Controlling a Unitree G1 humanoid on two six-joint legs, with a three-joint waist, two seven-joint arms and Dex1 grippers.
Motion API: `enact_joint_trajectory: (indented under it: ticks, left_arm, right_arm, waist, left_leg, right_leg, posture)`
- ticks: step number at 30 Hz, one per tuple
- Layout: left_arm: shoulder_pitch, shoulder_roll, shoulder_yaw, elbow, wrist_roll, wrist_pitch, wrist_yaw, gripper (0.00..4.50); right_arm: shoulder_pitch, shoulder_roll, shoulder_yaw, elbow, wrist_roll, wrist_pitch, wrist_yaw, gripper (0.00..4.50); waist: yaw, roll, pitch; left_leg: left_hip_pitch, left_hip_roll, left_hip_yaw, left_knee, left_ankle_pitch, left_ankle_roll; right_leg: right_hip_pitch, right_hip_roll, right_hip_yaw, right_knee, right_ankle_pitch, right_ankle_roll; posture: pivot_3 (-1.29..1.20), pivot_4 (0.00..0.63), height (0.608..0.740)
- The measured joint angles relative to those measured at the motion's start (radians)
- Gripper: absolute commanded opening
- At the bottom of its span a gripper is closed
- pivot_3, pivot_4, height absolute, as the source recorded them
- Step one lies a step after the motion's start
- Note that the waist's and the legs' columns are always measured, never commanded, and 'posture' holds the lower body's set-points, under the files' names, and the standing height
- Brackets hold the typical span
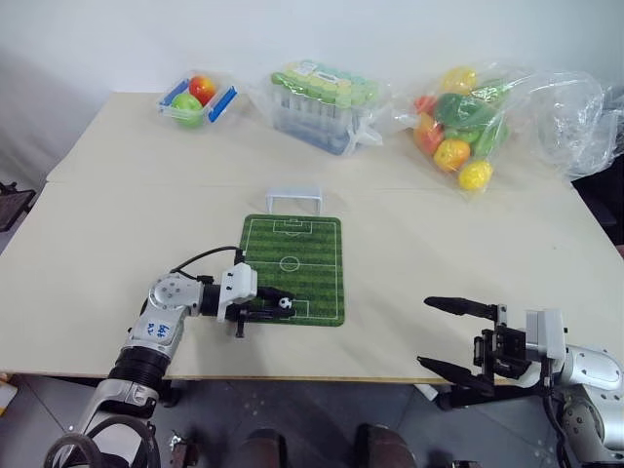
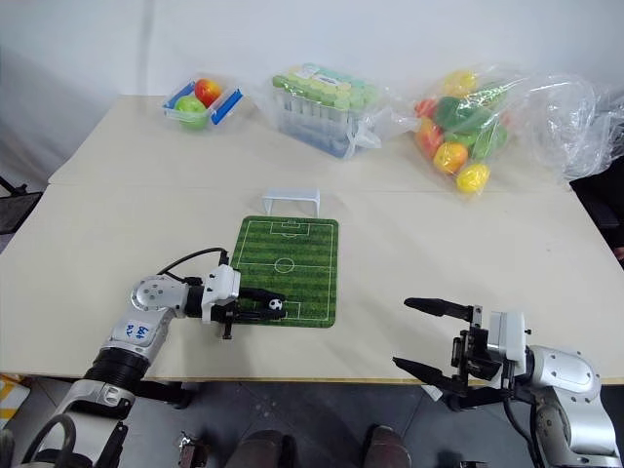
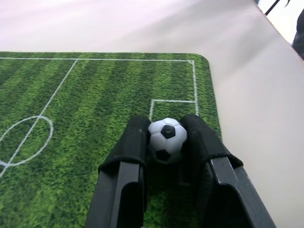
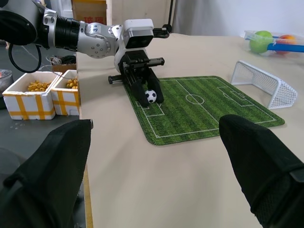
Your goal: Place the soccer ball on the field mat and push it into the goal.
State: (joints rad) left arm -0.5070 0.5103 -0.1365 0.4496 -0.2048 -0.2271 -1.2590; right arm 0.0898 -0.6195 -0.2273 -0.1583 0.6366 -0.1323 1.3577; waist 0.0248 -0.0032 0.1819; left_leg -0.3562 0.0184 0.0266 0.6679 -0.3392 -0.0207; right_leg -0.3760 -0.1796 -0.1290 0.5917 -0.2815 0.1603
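The soccer ball (image 3: 166, 140) is clamped between the jaws of the left gripper (image 1: 265, 302), low over the field mat (image 1: 292, 268) at the near penalty box, roughly 6 o'clock from the centre circle; whether it rests on the mat surface cannot be told. The goal (image 1: 294, 199) stands on the worktop (image 1: 419, 263) just beyond the mat's far edge, at 12 o'clock from the ball, with the whole pitch between them. The right gripper (image 2: 434, 340) hangs near the worktop's front edge at about 4 o'clock from the mat, jaws wide apart and holding nothing. Handling judgement: the ball looks hard, smooth, very light and perfectly round, so it is likely to roll at the slightest nudge and could squirt out of a pinch placed off its widest line; the present hold across its middle, one finger (image 3: 128, 152) on each side, is the correct one. Release should be gentle, with the ball settled on the mat, whose grass texture should damp stray rolling. The push should be applied squarely from the 6 o'clock side, since a glancing contact would probably send it wide of the narrow frame. Bagged toy produce (image 1: 458, 122), a rack of tubes (image 1: 322, 102) and a small fruit box (image 1: 198, 97) lie far along the worktop's back edge, clear of the line of travel
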Motion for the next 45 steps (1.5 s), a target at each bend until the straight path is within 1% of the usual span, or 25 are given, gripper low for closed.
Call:
enact_joint_trajectory:
  ticks: [2,4,6,15,18,22,26,30,33,34,37,38,40,43,45]
  left_arm:
    - [0.0,-0.001,0.0,0.0,0.0,0.002,0.001,0.85]
    - [0.0,-0.006,0.0,-0.001,-0.002,0.008,0.0,1.56]
    - [0.002,-0.013,0.0,-0.004,-0.007,0.009,-0.008,2.03]
    - [0.003,-0.021,0.004,-0.005,-0.009,0.0,-0.009,2.03]
    - [0.011,-0.018,0.021,-0.033,-0.033,0.002,-0.016,2.03]
    - [0.032,-0.006,0.056,-0.118,-0.087,0.029,-0.027,2.03]
    - [0.089,0.028,0.092,-0.248,-0.152,0.111,-0.025,2.03]
    - [0.163,0.114,0.196,-0.371,-0.237,0.21,0.005,2.03]
    - [0.246,0.188,0.278,-0.398,-0.263,0.228,-0.006,1.43]
    - [0.282,0.211,0.291,-0.405,-0.267,0.229,-0.018,1.1]
    - [0.481,0.283,0.354,-0.42,-0.278,0.222,-0.09,0.12]
    - [0.537,0.292,0.368,-0.422,-0.282,0.221,-0.11,0.04]
    - [0.612,0.29,0.383,-0.448,-0.299,0.215,-0.139,0.04]
    - [0.617,0.262,0.373,-0.504,-0.32,0.21,-0.148,0.04]
    - [0.579,0.23,0.332,-0.53,-0.316,0.222,-0.118,0.04]
  right_arm:
    - [-0.002,0.003,0.007,0.0,-0.002,0.0,-0.006,4.5]
    - [-0.008,0.005,0.022,-0.001,-0.009,0.002,-0.018,4.5]
    - [-0.017,0.01,0.03,-0.008,-0.014,0.006,-0.03,4.5]
    - [-0.041,0.01,0.062,-0.039,-0.016,0.035,-0.069,4.5]
    - [-0.056,0.01,0.071,-0.042,-0.019,0.052,-0.086,4.5]
    - [-0.071,0.01,0.086,-0.058,-0.019,0.071,-0.097,4.5]
    - [-0.078,0.01,0.103,-0.066,-0.019,0.087,-0.104,4.5]
    - [-0.113,0.017,0.1,-0.065,-0.017,0.09,-0.122,4.5]
    - [-0.126,0.021,0.094,-0.065,-0.014,0.09,-0.135,4.5]
    - [-0.129,0.022,0.094,-0.066,-0.014,0.089,-0.135,4.5]
    - [-0.134,0.02,0.084,-0.061,-0.016,0.08,-0.122,4.5]
    - [-0.128,0.017,0.074,-0.056,-0.016,0.068,-0.114,4.5]
    - [-0.126,0.011,0.061,-0.027,-0.02,0.043,-0.089,4.5]
    - [-0.13,0.01,0.06,0.005,-0.023,0.016,-0.058,4.5]
    - [-0.13,0.01,0.061,0.029,-0.023,0.0,-0.039,4.5]
  waist:
    - [0.0,0.0,0.0]
    - [0.0,0.0,0.0]
    - [0.0,0.0,0.0]
    - [0.0,0.0,0.0]
    - [-0.001,0.0,0.0]
    - [-0.001,0.0,0.0]
    - [-0.001,0.0,0.0]
    - [-0.008,0.0,0.0]
    - [-0.01,0.0,0.0]
    - [-0.011,0.0,0.0]
    - [-0.016,0.001,0.001]
    - [-0.018,0.001,0.001]
    - [-0.009,0.001,0.001]
    - [0.007,0.001,0.001]
    - [0.007,0.001,0.001]
  left_leg:
    - [0.0,0.0,0.0,0.0,0.0,0.0]
    - [0.0,0.0,0.0,0.0,0.0,0.0]
    - [0.0,0.0,0.0,0.0,0.0,0.0]
    - [0.0,0.0,0.0,0.0,0.0,0.0]
    - [0.0,0.0,0.0,0.0,0.0,0.0]
    - [0.0,0.0,0.0,0.0,0.0,0.0]
    - [0.0,0.0,0.0,0.0,0.0,0.0]
    - [0.0,0.001,0.0,0.0,0.0,0.0]
    - [0.001,0.001,0.0,-0.001,0.0,0.0]
    - [0.0,0.001,0.0,-0.001,-0.001,0.0]
    - [0.0,0.001,0.0,-0.002,-0.002,0.001]
    - [0.0,0.001,0.0,-0.002,-0.002,0.001]
    - [0.0,0.001,0.0,-0.001,-0.003,0.001]
    - [0.0,0.001,-0.001,0.001,-0.003,0.001]
    - [0.0,0.001,0.0,0.002,-0.003,0.001]
  right_leg:
    - [0.0,0.0,0.0,0.0,0.0,0.0]
    - [0.0,0.0,0.0,0.0,0.0,0.0]
    - [0.0,0.0,0.0,0.0,0.0,0.0]
    - [0.0,0.0,0.0,0.0,0.0,0.0]
    - [0.0,0.0,0.0,0.0,0.0,0.0]
    - [0.0,0.0,0.0,0.0,0.0,0.0]
    - [0.0,0.0,0.0,0.0,0.0,0.0]
    - [0.0,0.0,0.0,0.0,0.0,0.0]
    - [0.0,0.0,0.0,-0.001,0.0,0.0]
    - [0.0,0.0,0.0,-0.001,0.0,0.0]
    - [-0.001,0.0,0.0,-0.002,0.0,0.0]
    - [-0.001,0.0,0.0,-0.002,0.0,0.0]
    - [-0.001,0.0,0.0,-0.002,0.0,0.0]
    - [0.001,0.0,0.0,-0.001,0.0,0.0]
    - [0.001,0.0,0.001,-0.001,0.0,0.0]
  posture:
    - [0.0,0.15,0.74]
    - [0.0,0.15,0.74]
    - [0.0,0.15,0.74]
    - [0.0,0.15,0.74]
    - [0.0,0.15,0.74]
    - [0.0,0.15,0.74]
    - [0.0,0.15,0.74]
    - [0.0,0.15,0.74]
    - [0.0,0.15,0.74]
    - [0.0,0.15,0.74]
    - [0.0,0.15,0.74]
    - [0.0,0.15,0.74]
    - [0.0,0.15,0.74]
    - [0.0,0.15,0.74]
    - [0.0,0.15,0.74]
